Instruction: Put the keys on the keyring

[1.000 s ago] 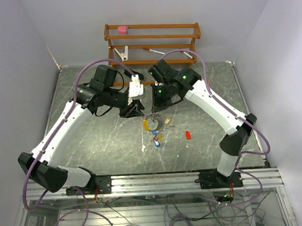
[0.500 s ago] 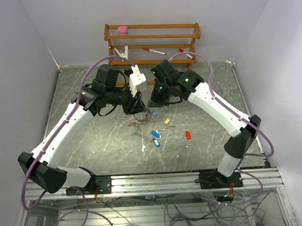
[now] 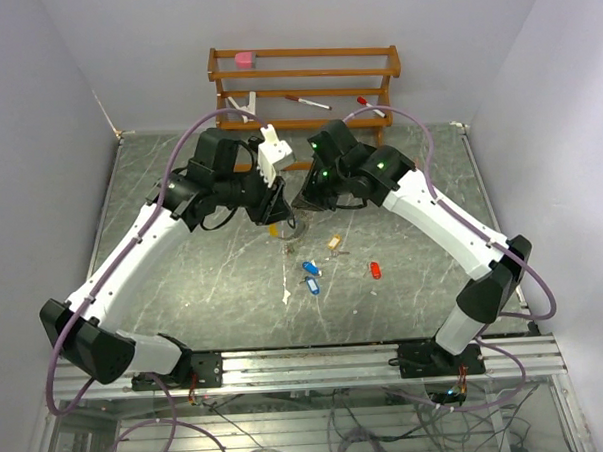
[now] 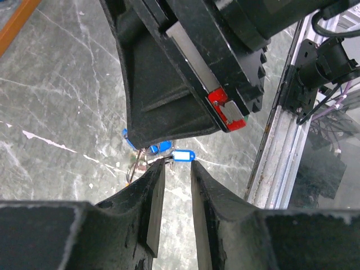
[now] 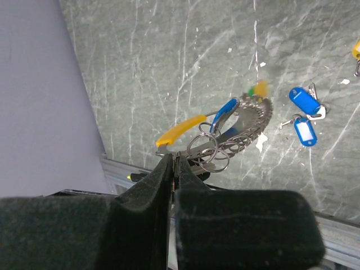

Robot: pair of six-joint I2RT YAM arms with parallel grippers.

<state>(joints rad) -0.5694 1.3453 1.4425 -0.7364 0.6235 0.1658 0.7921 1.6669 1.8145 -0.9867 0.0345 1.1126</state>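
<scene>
My right gripper (image 5: 173, 157) is shut on the thin wire keyring (image 5: 250, 129), which hangs above the table. A yellow-tagged key (image 5: 180, 129), a blue-tagged key (image 5: 225, 112) and small split rings dangle from it. In the top view the keyring (image 3: 289, 227) hangs between my right gripper (image 3: 299, 203) and my left gripper (image 3: 278, 209), which almost touch. The left gripper (image 4: 177, 163) stands open with a narrow, empty gap, its tips just beside the wire. Loose keys lie on the table: two blue (image 3: 310, 269) (image 3: 313, 286), one tan (image 3: 334, 243), one red (image 3: 376, 271).
A wooden rack (image 3: 305, 76) at the back holds markers, a clip and a pink item. A white scrap (image 3: 287, 297) lies near the blue keys. The metal rail (image 3: 317, 360) runs along the near table edge, and grey walls stand on both sides.
Both grippers moved back and left from the table's middle, and the keyring with its yellow key stayed up off the table. The left jaws narrowed a little.
</scene>
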